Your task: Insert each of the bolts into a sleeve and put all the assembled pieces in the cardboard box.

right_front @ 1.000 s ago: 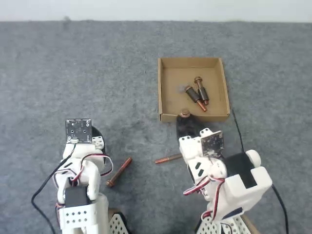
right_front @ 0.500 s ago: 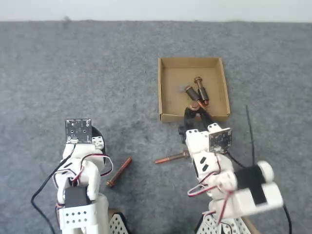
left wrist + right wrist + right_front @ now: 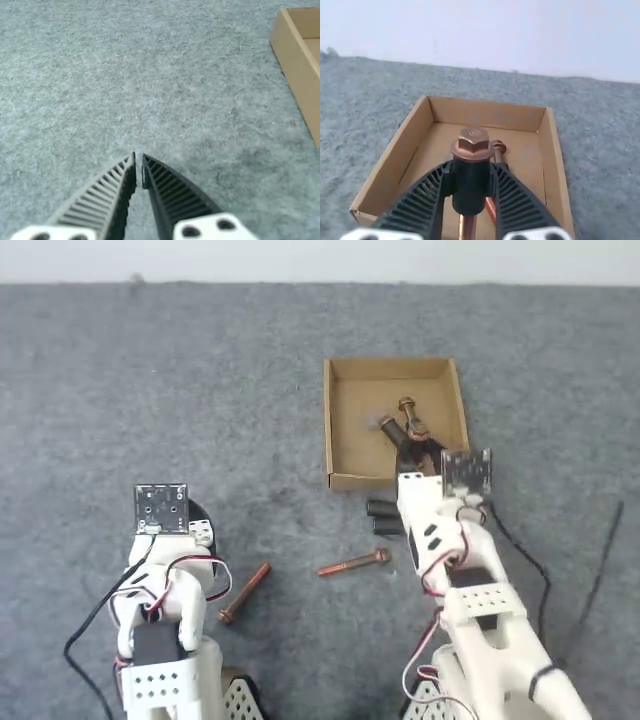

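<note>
My right gripper [image 3: 470, 187] is shut on a copper bolt in a black sleeve [image 3: 471, 172], held head up. In the high view this gripper [image 3: 412, 448] hangs over the near part of the cardboard box [image 3: 338, 420]. An assembled piece [image 3: 388, 426] lies on the box floor, and one copper end [image 3: 498, 148] peeks out behind the held bolt. Two loose black sleeves [image 3: 384, 517] lie on the carpet just in front of the box. One bare bolt [image 3: 354, 563] lies beside the right arm, another bolt [image 3: 245, 592] by the left arm. My left gripper [image 3: 138, 161] is shut and empty above bare carpet.
Grey carpet covers the table, with a pale wall along the far edge. The left arm's body [image 3: 165, 590] stays at the front left. A corner of the box [image 3: 299, 55] lies off to one side of the left gripper. Open carpet spreads left of the box.
The right arm has stretched forward from the box's front edge to over the box, carrying the sleeved bolt. That uncovered two sleeves on the carpet. The left arm has not moved.
</note>
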